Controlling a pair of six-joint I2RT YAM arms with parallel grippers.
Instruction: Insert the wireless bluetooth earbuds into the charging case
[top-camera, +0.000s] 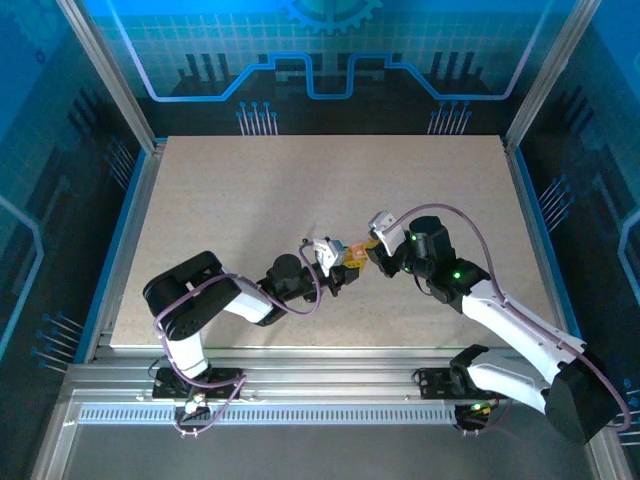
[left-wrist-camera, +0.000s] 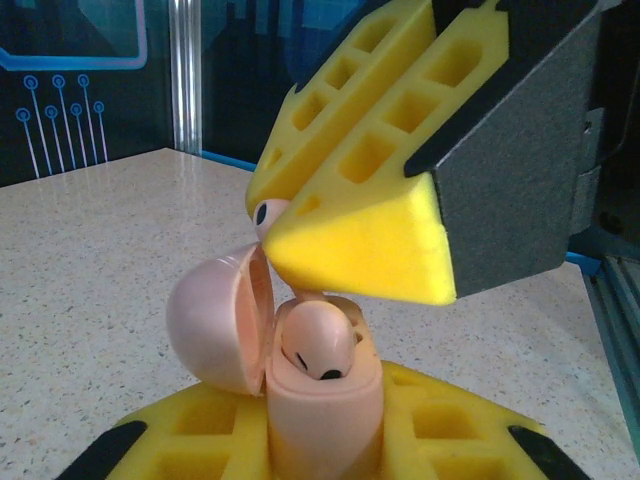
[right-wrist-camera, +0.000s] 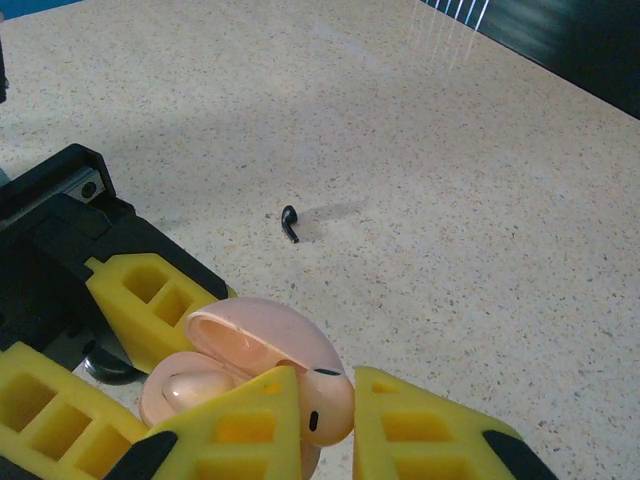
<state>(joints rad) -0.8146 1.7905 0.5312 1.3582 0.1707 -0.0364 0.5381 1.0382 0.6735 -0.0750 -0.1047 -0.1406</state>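
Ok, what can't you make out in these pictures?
Top view: what the left gripper and right gripper hold, too small, covered by them.
Left wrist view: pale earbud mostly behind the right gripper's finger; charging case base cut off by the bottom edge.
Right wrist view: case's slots partly hidden by the right gripper's finger; black earbud too small for detail.

Your speckled beige desk stretches away beyond the right hand, with aluminium rails behind that hand. Blue circuit-pattern panels wall the desk in on three sides, and soft light glances off its top.
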